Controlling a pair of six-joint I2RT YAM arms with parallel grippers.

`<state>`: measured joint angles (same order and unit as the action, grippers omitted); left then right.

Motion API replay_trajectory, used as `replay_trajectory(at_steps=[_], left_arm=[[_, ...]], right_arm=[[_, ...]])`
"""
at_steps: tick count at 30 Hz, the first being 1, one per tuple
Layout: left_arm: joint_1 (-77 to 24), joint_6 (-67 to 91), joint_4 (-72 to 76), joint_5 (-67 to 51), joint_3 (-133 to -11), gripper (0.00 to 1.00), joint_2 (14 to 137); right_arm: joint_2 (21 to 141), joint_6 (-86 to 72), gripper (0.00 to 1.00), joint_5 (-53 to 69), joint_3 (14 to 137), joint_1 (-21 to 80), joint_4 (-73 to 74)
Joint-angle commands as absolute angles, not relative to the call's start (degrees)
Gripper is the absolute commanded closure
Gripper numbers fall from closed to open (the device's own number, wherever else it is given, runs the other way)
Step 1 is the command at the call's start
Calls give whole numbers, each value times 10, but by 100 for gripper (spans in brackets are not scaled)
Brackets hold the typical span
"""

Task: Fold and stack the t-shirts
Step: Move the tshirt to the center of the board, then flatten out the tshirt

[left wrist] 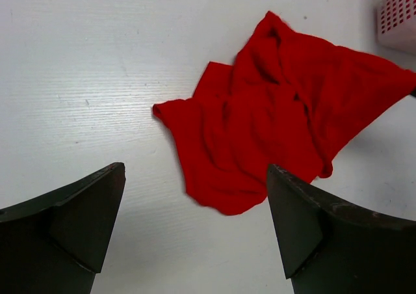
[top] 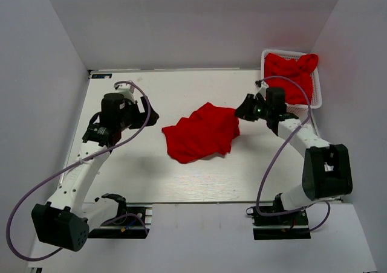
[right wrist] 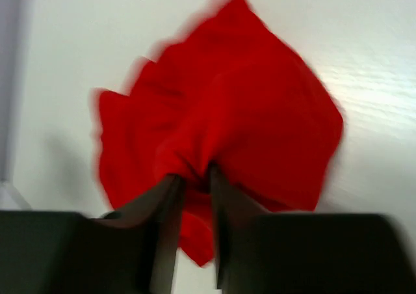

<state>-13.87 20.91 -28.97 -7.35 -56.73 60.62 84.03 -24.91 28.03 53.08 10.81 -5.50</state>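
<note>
A crumpled red t-shirt lies on the white table near the middle; it also shows in the left wrist view and the right wrist view. My right gripper is at the shirt's right edge, shut on a pinch of its fabric. My left gripper is open and empty, a short way left of the shirt, with its fingers wide apart above the bare table. More red t-shirts lie bunched in the basket.
A white plastic lattice basket stands at the back right corner, its corner also seen in the left wrist view. Grey walls close in the left, back and right sides. The table's near edge runs by the arm bases.
</note>
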Motion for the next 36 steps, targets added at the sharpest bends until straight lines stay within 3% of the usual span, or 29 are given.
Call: replay_trajectory(at_steps=[1,3,5,6,15,22,27,36], left_arm=[[-146,215,-303,-94,-545,0,620],[-146,215,-298,-105,-527,0,626],[-146,215,-298,-105,-522,0,631],[-146,215,-298,-105,-514,0,637],[-146,215,-287,-101,-509,0,686],[-164,197,-259,-119,-450,0,693],[-204,197,-248,-120,-439,0,739],[-271,208,-222,-81,-451,9,810]], right_arm=[[857,-179,68,146,543,106,-5],[865,-175,33,126,549,106,27],[860,-175,26,112,553,107,35],[843,-173,10,112,554,107,40],[737,-168,10,24,530,112,130],[654,-142,10,45,500,141,211],[656,-127,10,53,501,192,229],[743,-112,12,18,538,298,237]])
